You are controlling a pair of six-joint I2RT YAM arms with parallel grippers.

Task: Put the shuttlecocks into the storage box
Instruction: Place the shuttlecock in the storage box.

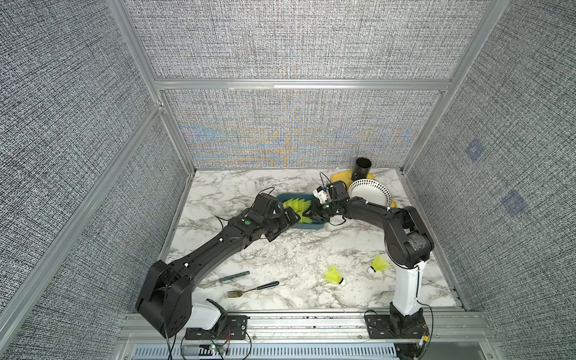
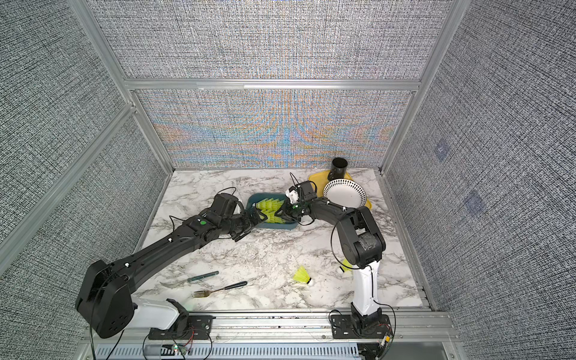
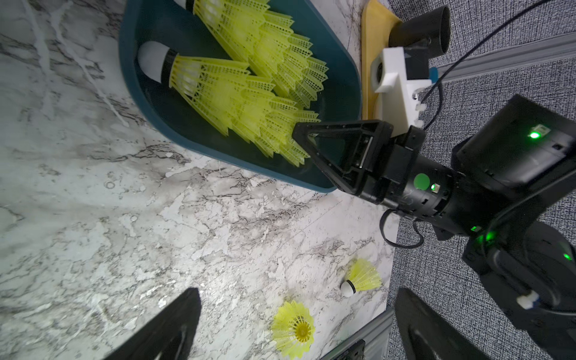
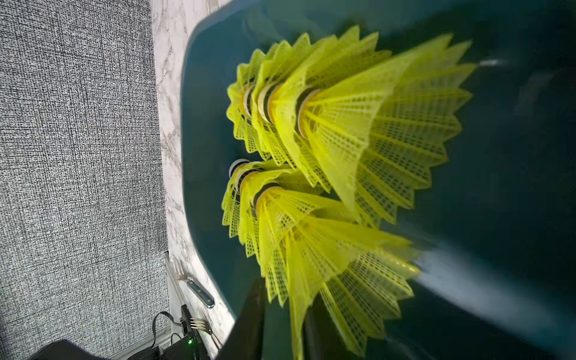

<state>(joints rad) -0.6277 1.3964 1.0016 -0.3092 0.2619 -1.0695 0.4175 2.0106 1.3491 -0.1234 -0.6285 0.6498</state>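
Where both top views look down on the marble table (image 1: 280, 258), the storage box (image 1: 287, 197) is seen toward the back, near the middle, with a cluster of shuttlecocks (image 1: 296, 205) laid inside it. The left gripper (image 1: 285, 226) is held at the box's near left end, its jaws spread wide with nothing between them. The right gripper (image 1: 307, 215) is reached into the box from the right, its tips among the skirts. One loose shuttlecock (image 1: 334, 275) and a second shuttlecock (image 1: 379, 264) are left on the marble at the front right, beside the right arm's base. A fork (image 1: 252, 288) and a slim blue-handled utensil (image 1: 230, 276) are laid at the front left. A dotted white bowl (image 1: 369, 192), a yellow tray (image 1: 339, 178) and a black cup (image 1: 363, 168) are gathered at the back right.

From the left wrist, the boxed shuttlecocks are shown nested in two rows lying on their sides, and the right gripper's tips are met by the last skirt of one row. The left gripper's fingers (image 3: 174, 324) are seen far apart over bare marble.

From the right wrist, the rim of the nearest skirt is found between jaws set slightly apart. The picture is blurred, so whether that skirt is pinched or loose cannot be told.
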